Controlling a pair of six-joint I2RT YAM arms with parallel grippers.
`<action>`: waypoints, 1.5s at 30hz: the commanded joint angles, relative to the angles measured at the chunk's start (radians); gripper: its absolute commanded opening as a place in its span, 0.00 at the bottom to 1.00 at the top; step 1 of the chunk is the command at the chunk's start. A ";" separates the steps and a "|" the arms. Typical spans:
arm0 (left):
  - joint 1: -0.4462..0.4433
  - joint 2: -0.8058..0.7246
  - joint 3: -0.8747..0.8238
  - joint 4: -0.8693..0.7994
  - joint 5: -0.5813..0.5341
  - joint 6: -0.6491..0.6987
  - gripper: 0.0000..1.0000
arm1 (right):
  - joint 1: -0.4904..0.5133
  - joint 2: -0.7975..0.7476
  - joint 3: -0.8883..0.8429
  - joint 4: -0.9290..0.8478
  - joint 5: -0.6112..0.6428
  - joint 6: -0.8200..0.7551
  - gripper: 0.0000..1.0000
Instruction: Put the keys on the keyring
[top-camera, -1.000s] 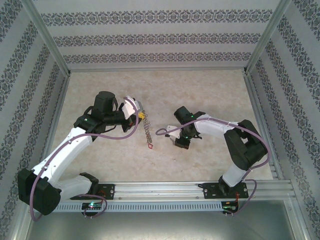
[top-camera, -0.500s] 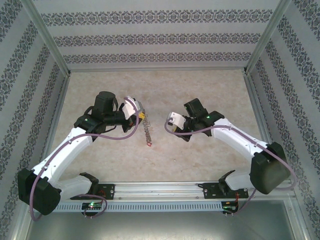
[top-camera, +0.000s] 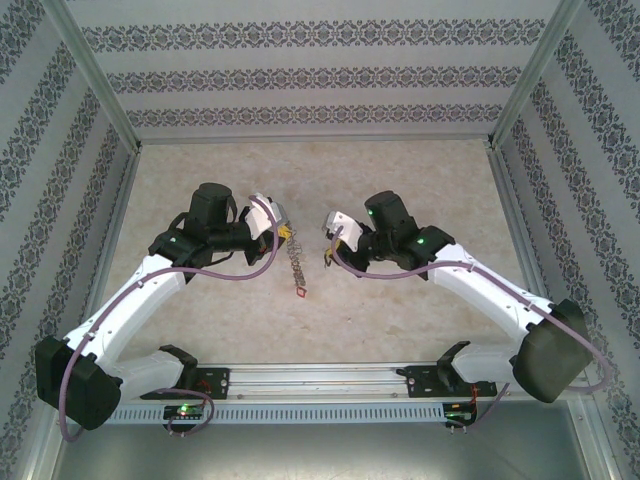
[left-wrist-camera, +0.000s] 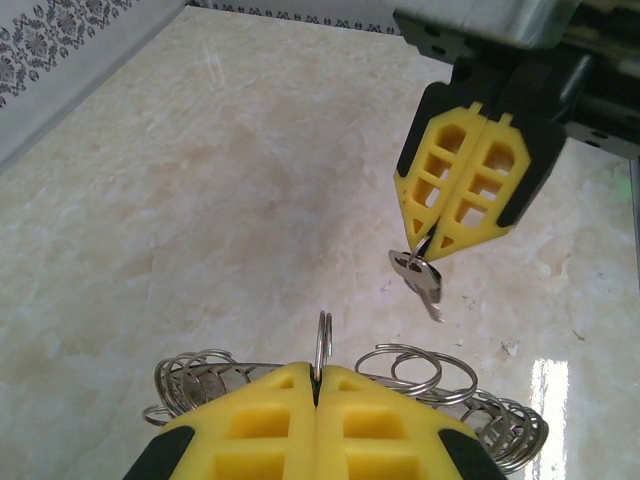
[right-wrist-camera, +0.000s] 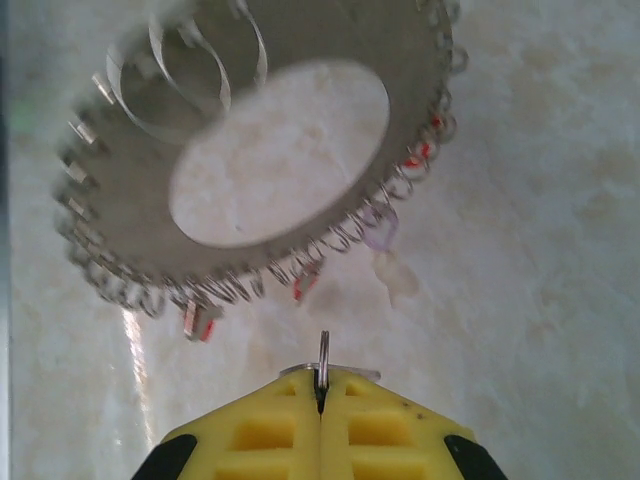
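The keyring (right-wrist-camera: 120, 205) is a flat grey metal doughnut with small wire loops all round its rim; red tags (right-wrist-camera: 304, 285) and a whitish tag (right-wrist-camera: 392, 276) hang from it. In the top view the keyring (top-camera: 295, 262) dangles edge-on from my left gripper (top-camera: 284, 233), a red tag (top-camera: 301, 293) at its bottom. My left gripper (left-wrist-camera: 318, 372) is shut on one upright loop (left-wrist-camera: 322, 340) of the ring. Just right of it, my right gripper (top-camera: 327, 257) is shut on a small ring of silver keys (left-wrist-camera: 422, 281), which hangs from its fingertips (left-wrist-camera: 440, 225). In its own view the right gripper (right-wrist-camera: 320, 385) pinches the keys' ring (right-wrist-camera: 323, 358).
Both grippers hover over the middle of the pale marble tabletop (top-camera: 400, 170). Patterned walls (top-camera: 300, 80) close off the back and sides, with metal posts (top-camera: 95, 75) at the corners. A metal rail (top-camera: 330, 378) runs along the near edge.
The right arm swung its elbow out to the right and carried its gripper with the keys up and left, closer to the keyring. The left arm and keyring stayed put.
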 joint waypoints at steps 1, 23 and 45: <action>-0.010 -0.006 0.007 0.032 0.013 0.021 0.00 | 0.031 0.001 0.064 0.066 -0.054 0.065 0.00; -0.020 -0.012 -0.004 0.044 0.022 0.037 0.00 | 0.103 0.124 0.203 0.073 -0.048 0.132 0.00; -0.020 -0.006 0.002 0.040 -0.012 0.021 0.00 | 0.102 0.134 0.206 0.117 -0.051 0.211 0.00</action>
